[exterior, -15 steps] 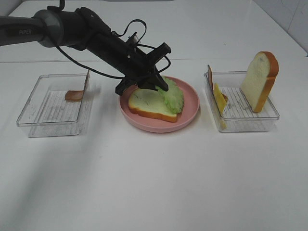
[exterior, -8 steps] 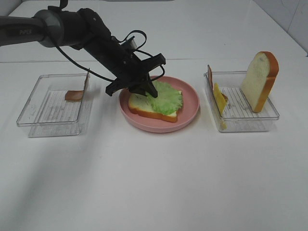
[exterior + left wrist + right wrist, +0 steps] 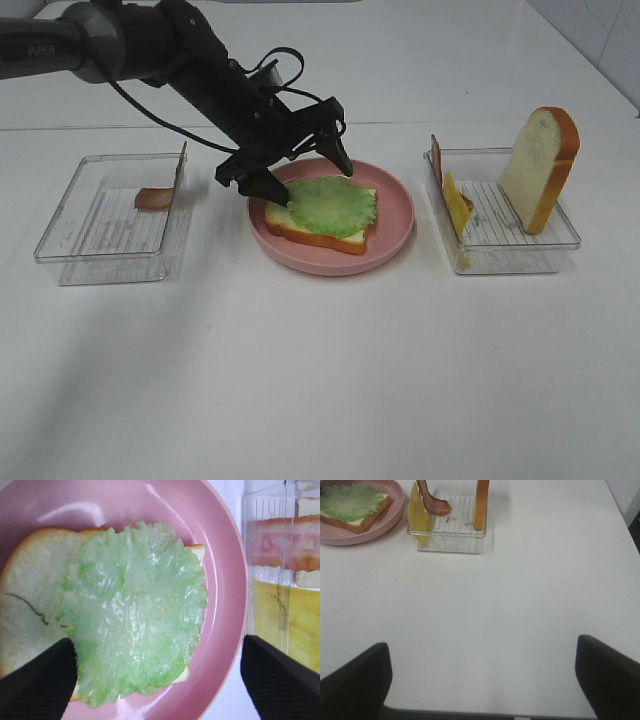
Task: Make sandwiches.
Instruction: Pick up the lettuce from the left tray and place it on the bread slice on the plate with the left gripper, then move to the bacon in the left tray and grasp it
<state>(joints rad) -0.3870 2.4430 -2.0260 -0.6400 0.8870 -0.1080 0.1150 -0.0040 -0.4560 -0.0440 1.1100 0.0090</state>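
One bread slice lies flat on the round pink plate, and a green lettuce leaf rests spread over it. Just above the plate's far left side hovers my left gripper, open and holding nothing. The left wrist view looks straight down on the lettuce, the bread and the plate, with the left gripper and its dark fingertips spread wide. My right gripper is open over bare table, well short of the right tray.
The clear right tray holds an upright bread slice, yellow cheese and a bacon strip. A clear left tray holds bacon. The white table stretches wide in front.
My left gripper opened and let go of the lettuce, which now lies flat on the bread. The gripper drew back slightly toward the plate's far left.
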